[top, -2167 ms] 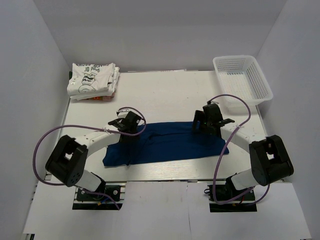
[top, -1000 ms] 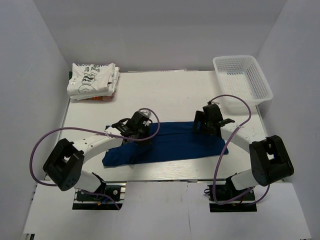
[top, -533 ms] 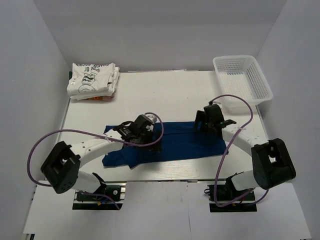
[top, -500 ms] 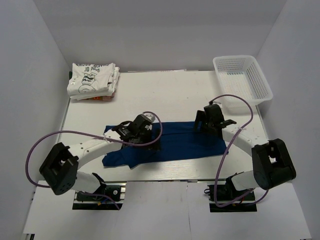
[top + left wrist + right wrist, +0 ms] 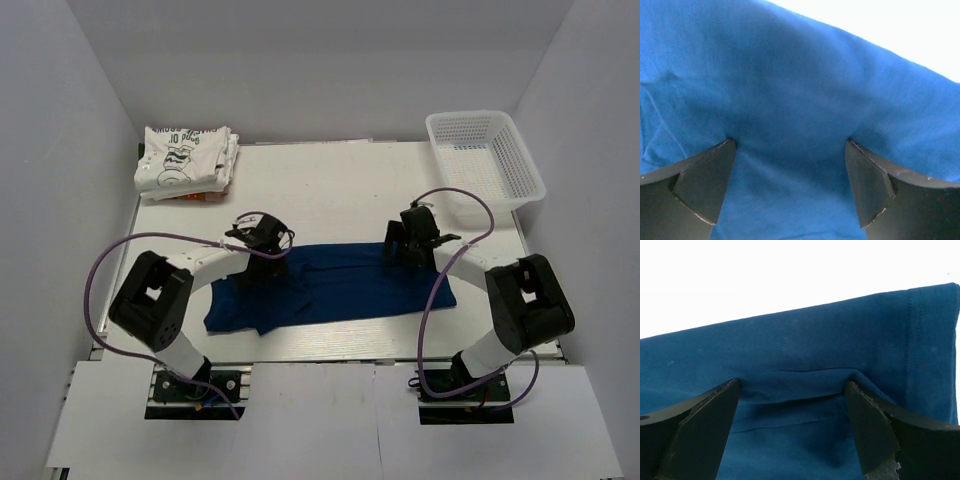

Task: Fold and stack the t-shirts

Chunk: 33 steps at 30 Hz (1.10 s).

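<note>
Step in hand: mid-fold on navy t-shirt [image 5: 345, 285] — it lies as a flattened band across the table [image 5: 330, 190], nearer the arms. L gripper [image 5: 262, 262] and R gripper [image 5: 408, 255] are both spread wide, tips pressing cloth near its far edge, nothing pinched (wrist views agree). Next move needs a fresh edge pinch — prob. both ends together; white t-shirts [image 5: 185, 158] stacked far-left corner; basket [image 5: 485, 155] far right; plain white walls [image 5: 300, 70].

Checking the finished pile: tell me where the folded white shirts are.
In the top view, the white t-shirts lie stacked at the far left corner of the table, opposite the mesh basket.
</note>
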Tool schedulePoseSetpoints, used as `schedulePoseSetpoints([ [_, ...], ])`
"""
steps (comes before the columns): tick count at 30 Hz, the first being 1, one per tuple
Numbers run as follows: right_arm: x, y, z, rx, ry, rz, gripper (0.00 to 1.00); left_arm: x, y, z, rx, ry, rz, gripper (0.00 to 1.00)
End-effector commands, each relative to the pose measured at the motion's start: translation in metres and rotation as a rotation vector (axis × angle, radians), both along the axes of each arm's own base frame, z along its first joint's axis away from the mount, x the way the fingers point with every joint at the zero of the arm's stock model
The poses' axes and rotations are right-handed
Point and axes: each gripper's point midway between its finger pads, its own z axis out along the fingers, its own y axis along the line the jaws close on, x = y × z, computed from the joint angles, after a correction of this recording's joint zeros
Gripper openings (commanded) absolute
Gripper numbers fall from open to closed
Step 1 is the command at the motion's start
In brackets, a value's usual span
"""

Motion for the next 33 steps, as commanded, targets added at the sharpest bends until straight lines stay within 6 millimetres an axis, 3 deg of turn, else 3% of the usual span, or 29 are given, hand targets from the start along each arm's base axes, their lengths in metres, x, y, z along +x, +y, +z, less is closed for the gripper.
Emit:
schedulePoseSetpoints([
  [1,-0.008,0.004,-0.004,0.029,0.020,-0.003,0.90,0.014,0.007,-0.019,0.008,0.036,0.049,1.00],
  [3,-0.022,0.000,-0.009,0.037,0.046,-0.017,0.90,0.034,0.005,-0.019,-0.006,0.027,0.064,1.00],
  [5,-0.038,0.005,-0.008,0.079,0.063,0.006,0.90,0.048,0.004,-0.037,0.017,0.065,0.046,1.00],
  [6,-0.057,0.006,-0.017,0.096,0.095,0.037,0.90,0.071,-0.003,-0.046,0.012,0.063,0.030,1.00],
  [7,-0.058,0.011,-0.013,0.104,0.083,0.051,0.90,0.088,-0.011,-0.033,-0.012,0.017,0.030,1.00],
  [8,-0.081,0.017,-0.023,0.147,0.132,0.101,0.90,0.100,-0.011,-0.057,0.018,0.051,0.008,1.00],
  [9,-0.087,0.023,-0.021,0.174,0.132,0.134,0.90,0.142,-0.036,-0.042,-0.037,-0.012,-0.032,1.00],
  [11,-0.123,0.044,-0.030,0.244,0.207,0.242,0.90,0.185,-0.056,-0.046,-0.050,-0.035,-0.124,1.00],
  [12,-0.137,0.055,-0.027,0.264,0.213,0.305,0.90,0.231,-0.092,-0.050,-0.125,-0.082,-0.200,1.00],
  [13,-0.153,0.066,-0.028,0.276,0.239,0.368,0.90,0.253,-0.105,-0.053,-0.143,-0.105,-0.227,1.00],
  [14,-0.166,0.067,-0.030,0.271,0.275,0.397,0.90,0.304,-0.135,-0.001,-0.195,-0.252,-0.303,1.00],
  [15,-0.183,0.070,-0.033,0.245,0.321,0.445,0.90,0.314,-0.162,-0.001,-0.292,-0.268,-0.391,1.00],
  [16,-0.195,0.078,-0.031,0.233,0.335,0.519,0.90,0.318,-0.175,-0.042,-0.336,-0.239,-0.422,1.00],
  [17,-0.210,0.080,-0.033,0.218,0.371,0.578,0.90,0.327,-0.191,-0.031,-0.404,-0.291,-0.468,1.00],
  [18,-0.220,0.089,-0.027,0.234,0.395,0.641,0.90,0.331,-0.221,-0.022,-0.550,-0.382,-0.570,1.00],
  [19,-0.225,0.092,-0.025,0.230,0.401,0.678,0.90,0.331,-0.230,-0.017,-0.610,-0.421,-0.587,1.00],
  [20,-0.242,0.099,-0.023,0.211,0.402,0.786,0.90,0.333,-0.234,-0.011,-0.652,-0.457,-0.578,1.00],
  [22,-0.250,0.112,-0.009,0.244,0.388,0.862,0.90,0.340,-0.240,-0.007,-0.707,-0.505,-0.543,1.00],
  [23,-0.260,0.117,-0.006,0.239,0.375,0.947,0.90,0.355,-0.245,0.014,-0.715,-0.565,-0.538,1.00],
  [24,-0.262,0.122,0.001,0.250,0.360,0.982,0.90,0.353,-0.244,-0.014,-0.713,-0.521,-0.521,1.00],
  [25,-0.261,0.127,0.012,0.249,0.322,1.017,0.90,0.359,-0.244,-0.011,-0.711,-0.539,-0.504,1.00],
  [26,-0.256,0.132,0.019,0.233,0.277,1.048,0.90,0.359,-0.240,-0.022,-0.694,-0.535,-0.486,1.00],
  [28,-0.257,0.140,0.035,0.255,0.224,1.108,0.90,0.364,-0.235,-0.014,-0.676,-0.568,-0.452,1.00],
  [31,-0.258,0.151,0.057,0.303,0.132,1.186,0.90,0.364,-0.231,-0.017,-0.651,-0.569,-0.441,1.00],
  [33,-0.258,0.156,0.071,0.326,0.070,1.219,0.90,0.368,-0.234,0.002,-0.666,-0.604,-0.456,1.00],
])
